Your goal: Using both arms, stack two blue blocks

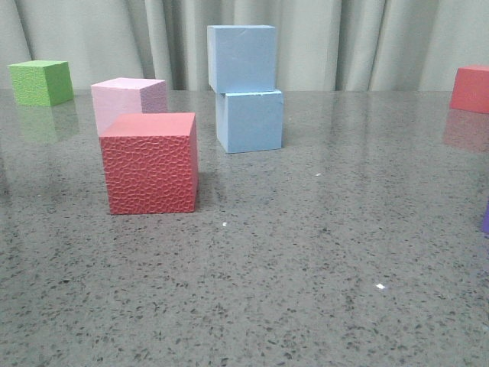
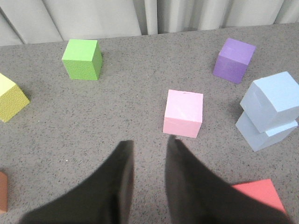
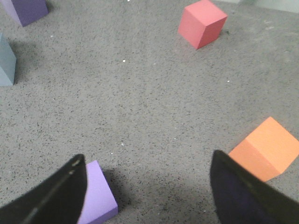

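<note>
Near the counter's (image 1: 321,252) far edge, one of the blue blocks (image 1: 241,58) rests slightly twisted atop the other (image 1: 250,121), so the left gripper (image 2: 148,144), narrowly parted, and the right gripper (image 3: 147,182), wide apart, hang empty.

No text, label, brand, number or sign can be read in any of the views. The faces of the cubes are plain, the tabletop is only speckled, and the curtain and the dark fingers carry no markings.
</note>
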Robot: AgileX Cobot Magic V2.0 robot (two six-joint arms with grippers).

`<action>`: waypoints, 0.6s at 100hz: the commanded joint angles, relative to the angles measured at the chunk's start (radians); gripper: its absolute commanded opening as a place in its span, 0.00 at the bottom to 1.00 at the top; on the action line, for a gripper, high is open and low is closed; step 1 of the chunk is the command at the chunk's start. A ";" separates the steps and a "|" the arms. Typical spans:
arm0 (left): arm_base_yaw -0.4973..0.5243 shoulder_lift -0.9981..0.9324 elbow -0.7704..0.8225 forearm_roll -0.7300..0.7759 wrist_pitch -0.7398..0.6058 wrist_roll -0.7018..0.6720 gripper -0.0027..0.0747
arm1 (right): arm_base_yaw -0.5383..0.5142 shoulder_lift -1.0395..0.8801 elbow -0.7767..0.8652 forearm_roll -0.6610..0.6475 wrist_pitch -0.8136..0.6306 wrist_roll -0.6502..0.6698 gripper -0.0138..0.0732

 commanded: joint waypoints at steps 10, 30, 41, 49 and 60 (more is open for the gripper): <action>-0.007 -0.122 0.084 0.035 -0.086 -0.012 0.01 | -0.004 -0.097 0.032 -0.069 -0.068 0.002 0.40; -0.007 -0.242 0.212 0.035 -0.104 -0.012 0.01 | -0.004 -0.200 0.081 -0.069 -0.068 0.002 0.08; -0.007 -0.311 0.300 0.035 -0.157 -0.012 0.01 | -0.004 -0.244 0.106 -0.070 -0.069 0.002 0.09; -0.007 -0.360 0.371 0.035 -0.201 -0.012 0.01 | -0.004 -0.278 0.125 -0.070 -0.078 0.002 0.09; -0.007 -0.434 0.462 0.035 -0.257 -0.012 0.01 | -0.004 -0.324 0.157 -0.070 -0.110 0.002 0.09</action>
